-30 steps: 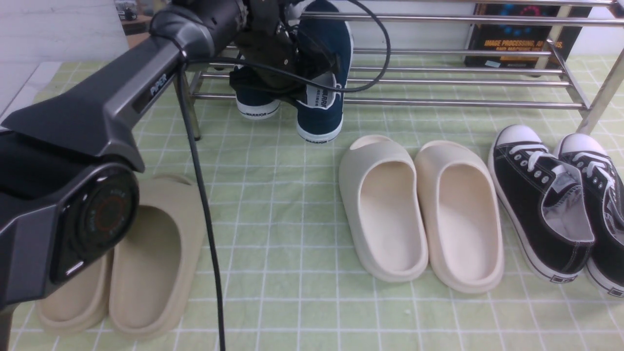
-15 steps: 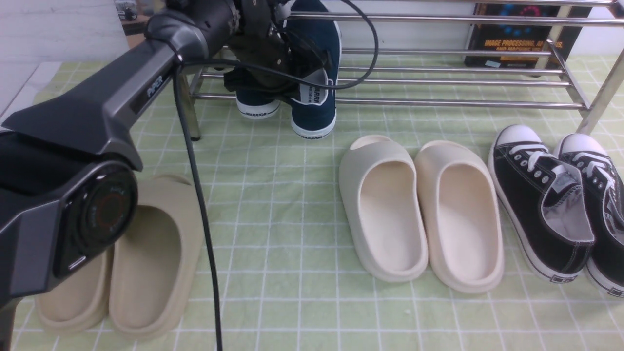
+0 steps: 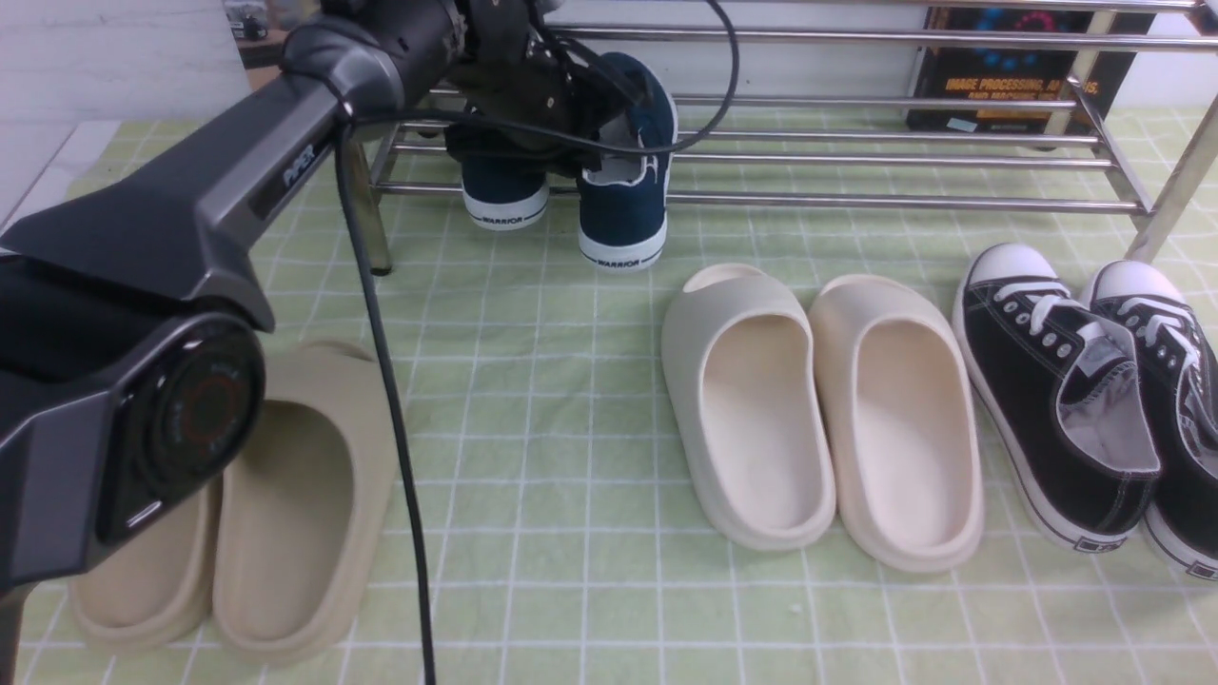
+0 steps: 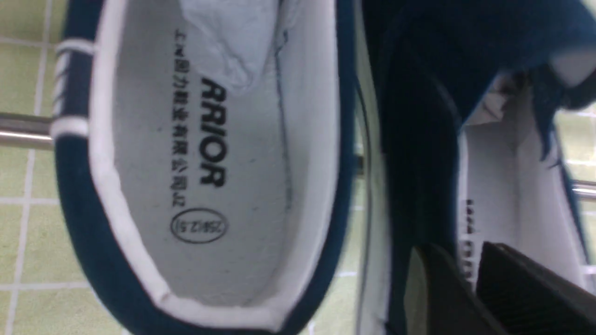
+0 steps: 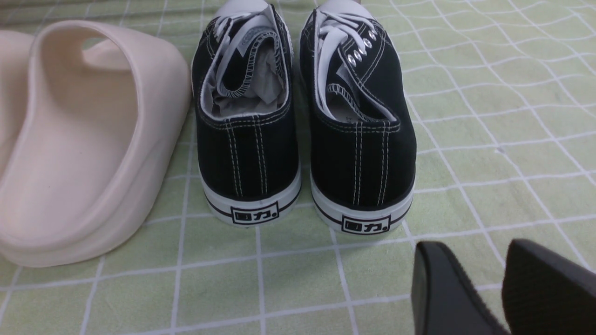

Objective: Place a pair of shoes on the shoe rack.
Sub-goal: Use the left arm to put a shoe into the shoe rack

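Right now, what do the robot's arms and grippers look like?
The left arm is dark grey with angular moulded links, white PIPER lettering, a round black joint cap with a reddish ring, and a black cable hanging alongside. The left gripper and right gripper have matte black fingers with ribbed inner pads.

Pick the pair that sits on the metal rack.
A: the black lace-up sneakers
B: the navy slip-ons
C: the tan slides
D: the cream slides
B: the navy slip-ons rest across the bars of the rack, heels sticking out past the front bar.
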Controlling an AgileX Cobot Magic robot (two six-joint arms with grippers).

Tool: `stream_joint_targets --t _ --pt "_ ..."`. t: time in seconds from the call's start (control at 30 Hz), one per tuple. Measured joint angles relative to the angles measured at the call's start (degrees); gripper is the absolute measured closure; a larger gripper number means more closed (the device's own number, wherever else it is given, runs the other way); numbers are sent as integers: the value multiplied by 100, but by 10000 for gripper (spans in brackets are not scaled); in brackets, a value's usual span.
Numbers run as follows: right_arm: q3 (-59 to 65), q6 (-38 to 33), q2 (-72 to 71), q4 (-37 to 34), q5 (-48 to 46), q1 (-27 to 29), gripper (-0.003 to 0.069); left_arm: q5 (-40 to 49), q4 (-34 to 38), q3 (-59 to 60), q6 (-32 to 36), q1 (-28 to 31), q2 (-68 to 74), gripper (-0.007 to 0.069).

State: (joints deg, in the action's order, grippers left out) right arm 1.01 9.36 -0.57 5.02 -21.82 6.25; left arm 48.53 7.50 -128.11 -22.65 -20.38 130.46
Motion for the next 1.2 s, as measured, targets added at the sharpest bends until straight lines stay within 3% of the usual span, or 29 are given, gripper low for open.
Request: stream_joint_targets --t 0.1,0.27,0.57,0.7,0.8,1.0,1.2 --pt "0 0 0 0 0 0 420 7 0 -14 0 0 -121 398" --pt "0 0 0 0 0 0 420 353 -52 -14 87 0 -433 394" --pt "0 0 0 0 0 0 420 1421 -595 -50 710 0 -1130 529" --pt "0 0 0 0 0 0 420 2102 -629 -62 1143 -31 -1470 638" --pt "0 0 0 0 0 0 420 2291 -563 -17 1384 -180 -1553 638" --pt "0 0 0 0 0 0 420 2271 -455 780 1483 -680 -1482 638" --pt "0 0 0 0 0 0 420 1199 -692 1478 1177 -904 -937 638"
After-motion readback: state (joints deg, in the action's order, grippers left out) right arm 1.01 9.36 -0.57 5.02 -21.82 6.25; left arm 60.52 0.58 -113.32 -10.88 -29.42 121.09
